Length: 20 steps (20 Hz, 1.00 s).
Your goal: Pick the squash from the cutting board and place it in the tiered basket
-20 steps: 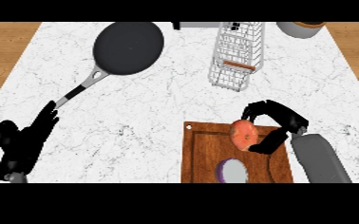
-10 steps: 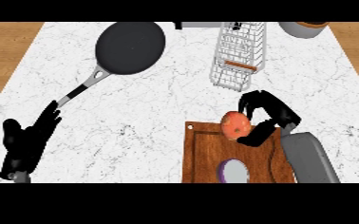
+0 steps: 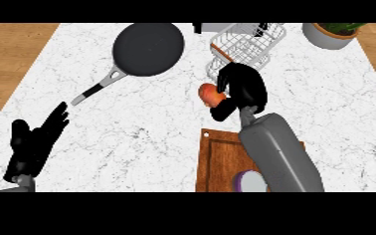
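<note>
Now 1 squash [image 3: 211, 94] gripped in right hand [image 3: 242, 87] nr 1 tiered basket [image 3: 246, 47]; left hand [image 3: 33, 147] open.

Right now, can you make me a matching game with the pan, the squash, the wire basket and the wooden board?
Things:
1. frying pan
2. squash
3. tiered basket
4. cutting board

Places:
A. under the right forearm, at the lower edge
B. in the right hand
C. white wire, at the counter's far side
D. dark and round, far left of centre

Pairs: 1-D, 2-B, 3-C, 4-A
</note>
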Tool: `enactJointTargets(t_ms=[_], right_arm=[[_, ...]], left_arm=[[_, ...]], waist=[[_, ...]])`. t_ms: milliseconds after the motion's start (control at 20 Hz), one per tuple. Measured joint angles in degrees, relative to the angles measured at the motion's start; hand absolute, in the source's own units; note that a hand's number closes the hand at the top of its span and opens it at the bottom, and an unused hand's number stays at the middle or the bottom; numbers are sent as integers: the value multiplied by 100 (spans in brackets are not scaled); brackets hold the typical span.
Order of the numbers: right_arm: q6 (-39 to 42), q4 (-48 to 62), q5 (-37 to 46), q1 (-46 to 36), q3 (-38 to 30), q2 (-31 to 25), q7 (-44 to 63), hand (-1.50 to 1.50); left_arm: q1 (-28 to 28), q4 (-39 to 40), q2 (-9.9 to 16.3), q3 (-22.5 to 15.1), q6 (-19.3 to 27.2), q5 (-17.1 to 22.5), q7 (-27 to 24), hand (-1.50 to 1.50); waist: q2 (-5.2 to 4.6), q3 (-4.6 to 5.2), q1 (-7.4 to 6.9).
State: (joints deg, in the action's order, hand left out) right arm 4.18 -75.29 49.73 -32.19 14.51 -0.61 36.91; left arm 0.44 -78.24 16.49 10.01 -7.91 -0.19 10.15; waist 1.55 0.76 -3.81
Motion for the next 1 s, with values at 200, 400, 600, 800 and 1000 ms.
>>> enactJointTargets(t_ms=[200,400,600,800,1000], right_arm=[[-523,-129,785,-779,510,43,1379,150],[-732,-124,1315,-1653,989,33,2459,150],[-802,72,1452,-2450,1255,6,2959,150],[-901,332,1528,-3054,1359,-9,3236,150],[-1121,802,1564,-3468,1312,-11,3257,150]], left_arm=[[-56,48,-23,-54,-30,-17,3,0],[-176,64,-28,-90,-71,-9,25,0],[-247,57,-28,-127,-98,-21,37,0],[-291,87,-54,-123,-61,-36,38,0],[-331,128,-55,-84,-26,-40,20,0]], waist=[[-5,-7,-74],[-44,-21,-162],[-105,-37,-213],[-144,-47,-173],[-184,-54,-125]])
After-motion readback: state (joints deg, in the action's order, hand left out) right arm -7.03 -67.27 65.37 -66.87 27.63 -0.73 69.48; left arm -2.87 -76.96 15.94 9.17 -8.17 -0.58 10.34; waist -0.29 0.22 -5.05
